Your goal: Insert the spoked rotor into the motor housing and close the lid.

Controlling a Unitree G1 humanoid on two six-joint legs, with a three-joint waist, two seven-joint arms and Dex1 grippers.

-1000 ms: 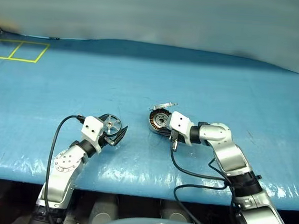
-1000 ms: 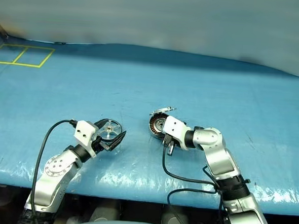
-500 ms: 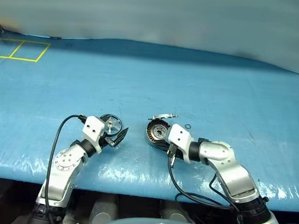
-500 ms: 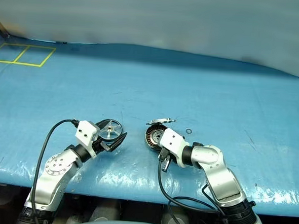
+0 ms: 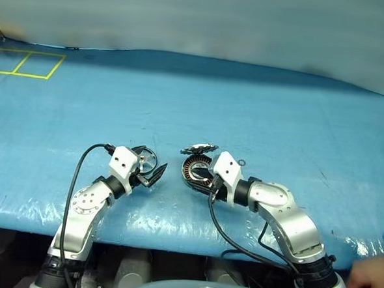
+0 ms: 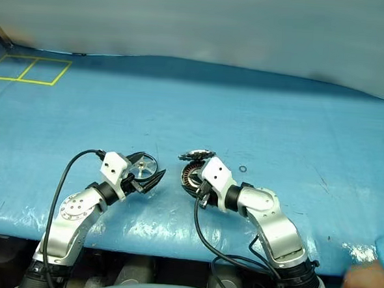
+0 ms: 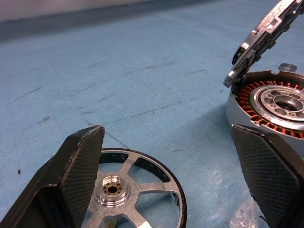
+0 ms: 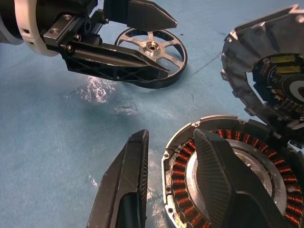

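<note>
Your left tool (image 7: 166,180) is spread wide, straddling the spoked rotor (image 7: 130,190) flat on the blue bench (image 5: 182,98); contact unclear. Right of it, your right tool (image 8: 175,185) is partly released, one finger over the motor housing (image 8: 228,175) windings, apparently gripping nothing. The lid (image 8: 266,66) stands hinged open.

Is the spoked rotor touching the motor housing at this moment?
Apart. The left wrist view shows bare blue table between the spoked rotor and the motor housing.
</note>
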